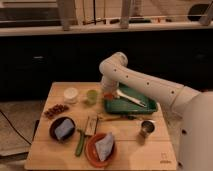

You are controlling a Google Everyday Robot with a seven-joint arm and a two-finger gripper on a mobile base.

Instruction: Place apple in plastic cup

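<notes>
The apple is a small orange-red fruit at the left edge of the green tray. My gripper hangs straight down onto it, at the end of the white arm that reaches in from the right, and partly hides it. The plastic cup is a pale yellow-green tumbler standing upright on the wooden table, just left of the apple and the gripper. I see nothing in the cup.
A white round cup stands left of the plastic cup, with a heap of reddish-brown bits in front of it. A dark bowl, an orange plate and a metal cup stand nearer the front. A utensil lies in the tray.
</notes>
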